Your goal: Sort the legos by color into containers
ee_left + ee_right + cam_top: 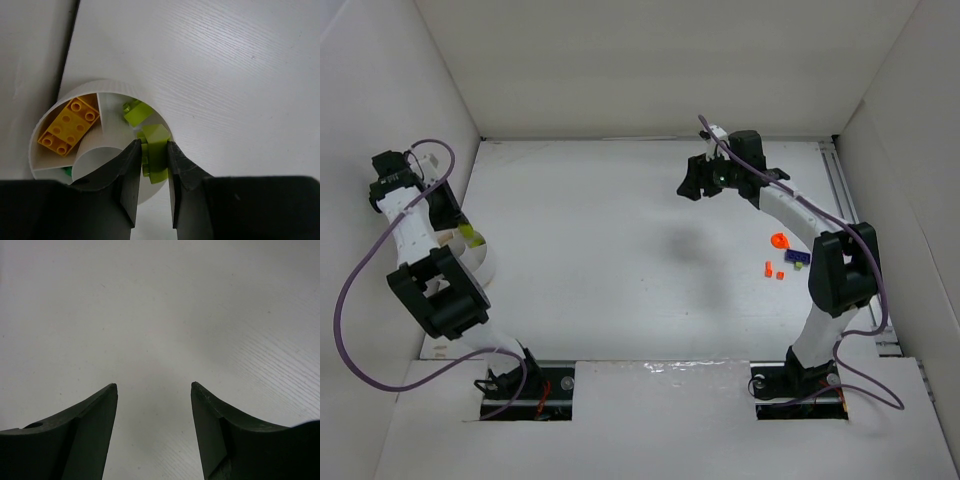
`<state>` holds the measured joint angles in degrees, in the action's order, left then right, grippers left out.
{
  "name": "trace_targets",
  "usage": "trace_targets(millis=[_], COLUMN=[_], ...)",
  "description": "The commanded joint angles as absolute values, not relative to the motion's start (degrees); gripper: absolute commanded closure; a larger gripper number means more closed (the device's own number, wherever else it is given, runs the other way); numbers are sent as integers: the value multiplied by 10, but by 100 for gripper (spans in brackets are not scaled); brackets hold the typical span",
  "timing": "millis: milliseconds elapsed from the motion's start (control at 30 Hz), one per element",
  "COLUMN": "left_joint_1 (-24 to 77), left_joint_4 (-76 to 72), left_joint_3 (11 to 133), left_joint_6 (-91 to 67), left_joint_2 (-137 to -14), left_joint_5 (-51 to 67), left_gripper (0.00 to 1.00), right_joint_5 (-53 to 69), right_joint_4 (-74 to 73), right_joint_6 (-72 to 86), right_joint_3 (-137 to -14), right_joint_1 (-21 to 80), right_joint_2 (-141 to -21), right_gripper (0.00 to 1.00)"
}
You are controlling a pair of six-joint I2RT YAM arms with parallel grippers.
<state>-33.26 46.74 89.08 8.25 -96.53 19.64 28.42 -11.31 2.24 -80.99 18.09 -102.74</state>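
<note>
Over the round white container [112, 85] beside the left wall, my left gripper [152, 145] is clenched on a lime-green brick [156, 134], with one dark finger pressed against each side of it. That brick hangs at the container's right-hand rim; I cannot tell whether it touches the rim. Thin white dividers split the container into compartments. A second lime-green brick [136, 111] lies in the compartment just beyond my fingertips, close to the one I hold. A yellow-orange brick [70, 125] with two rows of studs lies flat in the left compartment. A sliver of a dark green piece [65, 171] shows in the near compartment, mostly hidden behind my left finger.

My right gripper [154, 385] is released, its fingers standing well apart with nothing between them and only the bare white table [600, 250] below. From above, it hangs over the far middle of the table.

The unsorted legos lie in a small cluster on the right side of the table, next to my right arm's elbow and well apart from that gripper: an orange round piece [779, 241], a purple brick [801, 258], two small orange bricks [769, 267] and a tiny yellow-green bit [798, 267] just below the purple one.
</note>
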Motion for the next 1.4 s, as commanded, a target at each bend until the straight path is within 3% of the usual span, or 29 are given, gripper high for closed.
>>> trace_targets(millis=[0, 800, 1100, 1367], left_joint_1=[-326, -326, -326, -298], left_joint_4=[458, 463, 463, 414], left_joint_3=[909, 880, 874, 934], left_joint_6=[72, 77, 83, 91], left_joint_2=[-972, -960, -960, -905], left_joint_5=[188, 135, 135, 253], left_gripper=[79, 79, 59, 59], right_joint_5=[282, 277, 277, 277], right_joint_4=[-114, -138, -138, -113], right_joint_6=[26, 21, 16, 16], right_joint_3=[-840, -857, -857, -835], right_joint_1=[186, 186, 186, 176], right_joint_2=[-1034, -1051, -1051, -1031], right_gripper=[35, 37, 37, 38])
